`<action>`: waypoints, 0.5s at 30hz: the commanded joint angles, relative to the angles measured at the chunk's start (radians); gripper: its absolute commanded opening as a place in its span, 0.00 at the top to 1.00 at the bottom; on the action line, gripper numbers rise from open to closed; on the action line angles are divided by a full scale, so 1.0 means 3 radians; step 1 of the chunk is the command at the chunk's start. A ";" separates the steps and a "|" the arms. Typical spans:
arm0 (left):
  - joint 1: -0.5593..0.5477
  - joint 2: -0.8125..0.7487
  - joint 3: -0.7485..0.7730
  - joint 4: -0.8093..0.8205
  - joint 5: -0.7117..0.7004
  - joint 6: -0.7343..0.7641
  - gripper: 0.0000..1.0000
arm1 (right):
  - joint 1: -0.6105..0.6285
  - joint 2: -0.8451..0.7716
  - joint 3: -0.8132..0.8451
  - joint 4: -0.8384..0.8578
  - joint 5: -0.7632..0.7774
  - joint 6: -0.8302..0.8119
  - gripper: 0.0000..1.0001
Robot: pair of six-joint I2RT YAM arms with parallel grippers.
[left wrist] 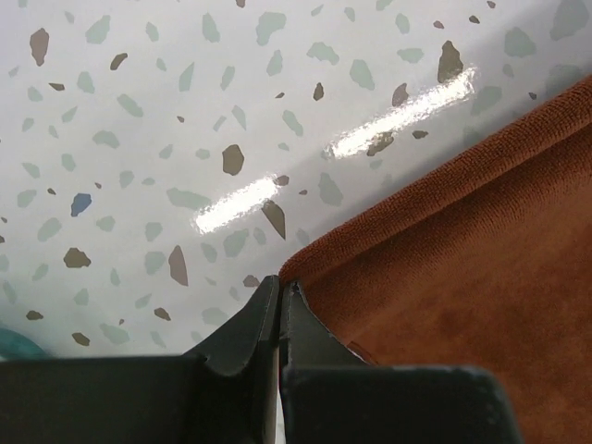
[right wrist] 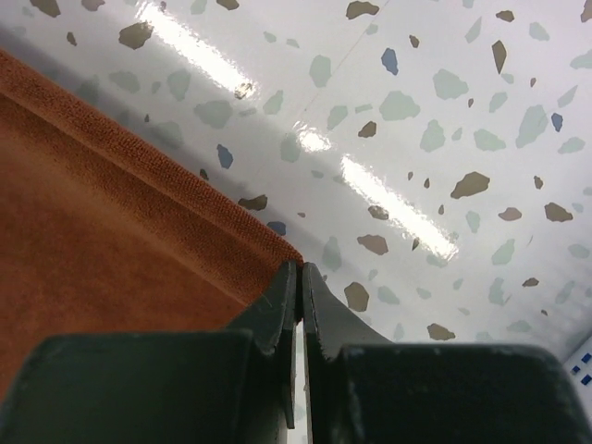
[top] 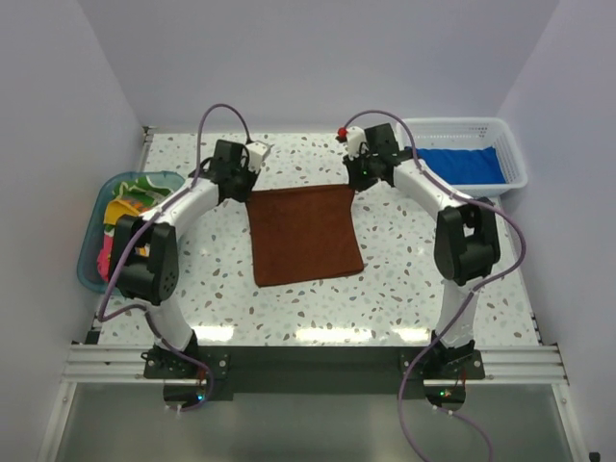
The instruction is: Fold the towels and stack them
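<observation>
A rust brown towel is spread out in the middle of the table, its far edge lifted by both grippers. My left gripper sits at its far left corner, my right gripper at its far right corner. In the left wrist view the left gripper is shut with the corner of the towel pinched at its tips. The right wrist view shows the right gripper shut in the same way on the other corner of the towel. A royal blue towel lies in the white basket. More towels, yellow, green and pink, are heaped in the teal tub.
The white basket stands at the far right corner of the speckled table, just beyond my right arm. The teal tub sits at the left edge beside my left arm. Walls close in the table on three sides.
</observation>
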 commanded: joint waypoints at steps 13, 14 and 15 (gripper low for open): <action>-0.0045 -0.0916 -0.0850 -0.0313 0.0089 -0.0818 1.00 | -0.0043 -0.0737 -0.0773 -0.0138 -0.0122 0.0685 1.00; -0.0050 -0.0942 -0.0881 -0.0359 0.0165 -0.0869 1.00 | -0.0043 -0.0763 -0.0809 -0.0174 -0.0122 0.0731 1.00; -0.0050 -0.0972 -0.0922 -0.0375 0.0222 -0.0955 1.00 | -0.0043 -0.0804 -0.0890 -0.0179 -0.0137 0.0737 1.00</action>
